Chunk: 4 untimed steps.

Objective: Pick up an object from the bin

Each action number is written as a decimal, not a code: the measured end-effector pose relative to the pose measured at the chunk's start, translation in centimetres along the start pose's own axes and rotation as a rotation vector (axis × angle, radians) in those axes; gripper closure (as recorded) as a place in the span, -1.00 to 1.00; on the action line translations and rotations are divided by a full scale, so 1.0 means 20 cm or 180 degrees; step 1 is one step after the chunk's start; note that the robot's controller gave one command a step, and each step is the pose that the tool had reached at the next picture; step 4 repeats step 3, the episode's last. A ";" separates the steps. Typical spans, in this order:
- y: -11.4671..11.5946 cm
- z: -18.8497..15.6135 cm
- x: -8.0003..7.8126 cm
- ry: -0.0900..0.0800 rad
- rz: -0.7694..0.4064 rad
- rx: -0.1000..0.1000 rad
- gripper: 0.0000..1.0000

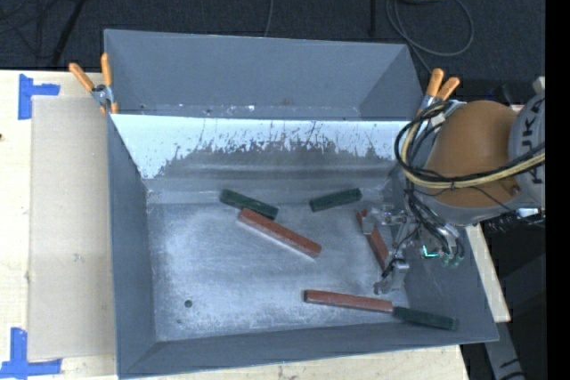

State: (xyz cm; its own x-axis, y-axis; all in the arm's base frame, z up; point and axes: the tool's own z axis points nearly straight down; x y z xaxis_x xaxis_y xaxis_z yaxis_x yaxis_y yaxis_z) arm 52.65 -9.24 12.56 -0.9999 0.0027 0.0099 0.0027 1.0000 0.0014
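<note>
In the grey bin (134, 280), a short dark green bar (248, 202) lies left of centre, its end touching a long reddish-brown bar (280, 234) that slants toward the front. Further right lies a second green bar (335, 200) (apart from both). Near the front wall rests a flat brown bar (347, 301). By the right wall the gripper (392, 267) sits low over a short reddish stick (374, 238); I cannot tell whether it is apart or closed. A dark green piece (426, 318) lies in the front right corner.
</note>
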 end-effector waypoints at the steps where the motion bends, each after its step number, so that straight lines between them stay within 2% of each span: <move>1: 0.20 0.30 0.19 -0.0010 0.0018 -0.0005 -1.00; 2: 0.19 0.28 0.18 -0.0027 0.0015 0.0004 1.00; 3: 0.18 -0.50 0.17 -0.0059 -0.0085 0.0009 1.00; 4: 0.18 -0.50 0.17 -0.0059 -0.0085 0.0009 1.00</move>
